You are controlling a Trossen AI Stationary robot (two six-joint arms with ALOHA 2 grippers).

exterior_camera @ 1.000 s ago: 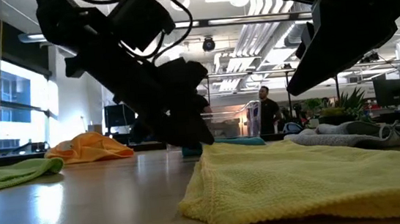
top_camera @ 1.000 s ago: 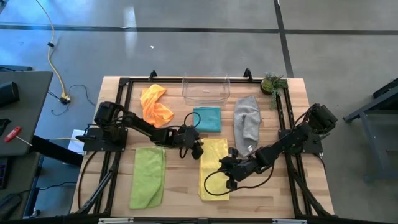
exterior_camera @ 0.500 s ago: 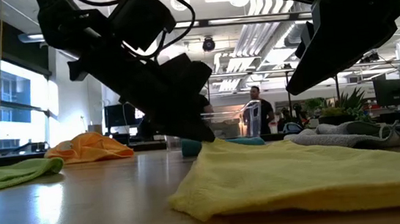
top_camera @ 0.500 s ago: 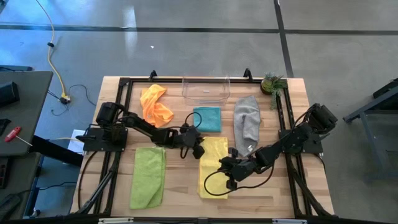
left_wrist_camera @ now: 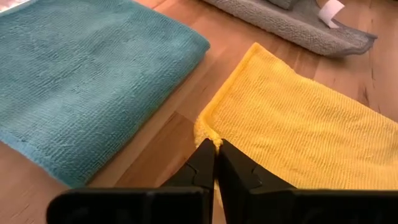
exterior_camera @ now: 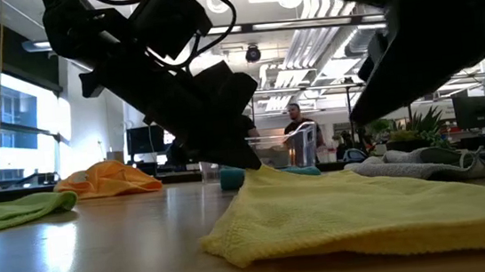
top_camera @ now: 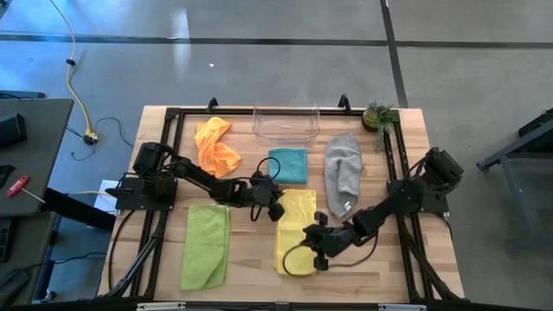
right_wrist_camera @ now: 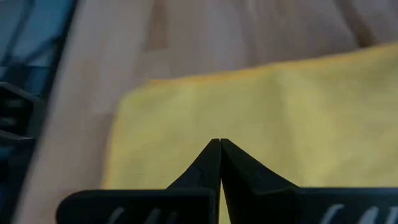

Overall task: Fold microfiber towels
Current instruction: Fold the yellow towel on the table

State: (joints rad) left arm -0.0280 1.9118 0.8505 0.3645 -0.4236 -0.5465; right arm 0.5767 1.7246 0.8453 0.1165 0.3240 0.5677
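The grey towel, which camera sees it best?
The high view: the whole grey towel shows, lying beside the teal towel. The low view shows only its near edge; the left wrist view catches one end; the right wrist view misses it.

I saw a wooden table (top_camera: 415,147), pale butcher-block planks with a smooth, faintly sheened finish. The yellow towel (left_wrist_camera: 311,130) was soft cloth with a fine looped, nubbly weave and a stitched, slightly frayed edge. The teal towel (left_wrist_camera: 81,74) showed the same matt ribbed knit texture. The grey towel (left_wrist_camera: 292,25) looked coarser and fuzzy, with a white paper-like tag. The orange towel (top_camera: 216,145) and lime green towel (top_camera: 206,244) read as matt cloth too. The bin (top_camera: 286,123) was clear, glossy plastic. The left gripper (left_wrist_camera: 215,147) had fingers of matt black plastic, smooth-faced. The table frame (top_camera: 177,113) looked like black metal.
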